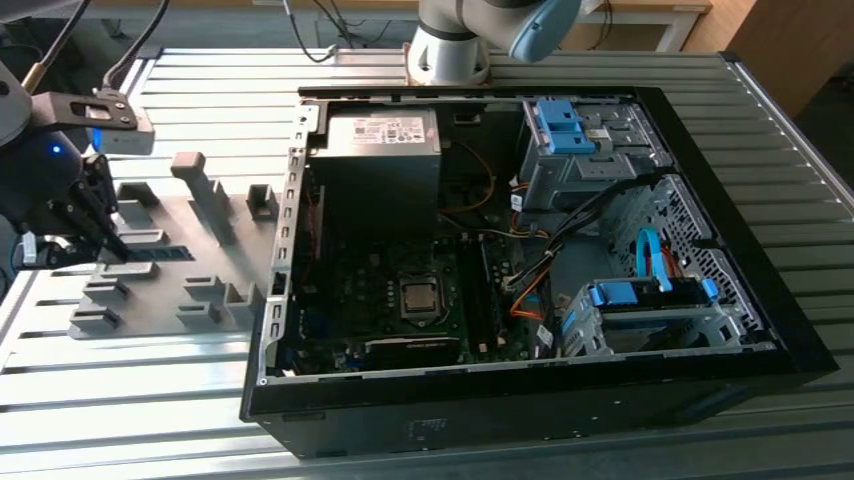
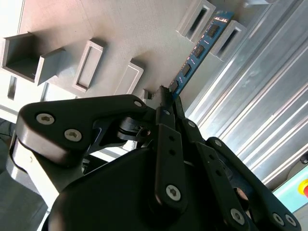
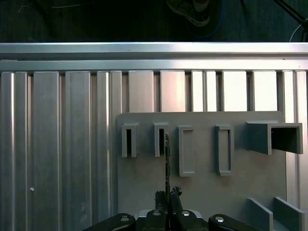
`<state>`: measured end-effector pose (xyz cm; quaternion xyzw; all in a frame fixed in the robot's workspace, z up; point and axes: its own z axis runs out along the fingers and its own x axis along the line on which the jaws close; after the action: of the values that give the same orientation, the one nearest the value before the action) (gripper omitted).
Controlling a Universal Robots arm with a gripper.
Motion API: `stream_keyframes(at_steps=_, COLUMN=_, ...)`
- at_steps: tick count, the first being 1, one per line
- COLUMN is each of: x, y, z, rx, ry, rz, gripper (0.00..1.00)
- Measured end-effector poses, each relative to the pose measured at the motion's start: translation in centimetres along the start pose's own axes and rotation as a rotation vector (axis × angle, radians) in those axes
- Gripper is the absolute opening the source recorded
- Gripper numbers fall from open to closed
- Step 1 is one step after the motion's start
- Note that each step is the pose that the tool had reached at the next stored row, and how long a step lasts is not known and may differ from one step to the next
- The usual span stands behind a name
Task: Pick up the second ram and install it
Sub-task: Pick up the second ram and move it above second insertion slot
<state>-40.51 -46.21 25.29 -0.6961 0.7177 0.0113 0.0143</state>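
The second ram (image 2: 199, 45) is a thin blue board with dark chips. It is held on edge above the grey holder tray (image 2: 96, 24), its far end over the slotted blocks. My gripper (image 2: 166, 96) is shut on the stick's near end, one finger on each face. The first wrist view shows the ram (image 3: 167, 159) edge-on, running from the gripper (image 3: 167, 195) up beside a slot block on the tray (image 3: 144, 183). In the exterior view the gripper (image 1: 114, 243) is at the view's left, low over the tray (image 1: 174, 290), with the ram (image 1: 150, 251) beside it.
An open black computer case (image 1: 747, 300) lies at the exterior view's right, with the motherboard (image 1: 400, 300), cables and blue drive brackets (image 1: 561, 125) inside. The arm's base (image 1: 447, 50) stands behind it. Several raised blocks (image 1: 200, 190) stick up from the tray on the slatted metal table (image 1: 107, 400).
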Motion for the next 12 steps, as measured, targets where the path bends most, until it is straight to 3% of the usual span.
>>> stream_keyframes(at_steps=12, x=-0.03, y=0.00, z=-0.95, rx=-0.0001, ry=0.0000, rz=0.000, gripper=0.14)
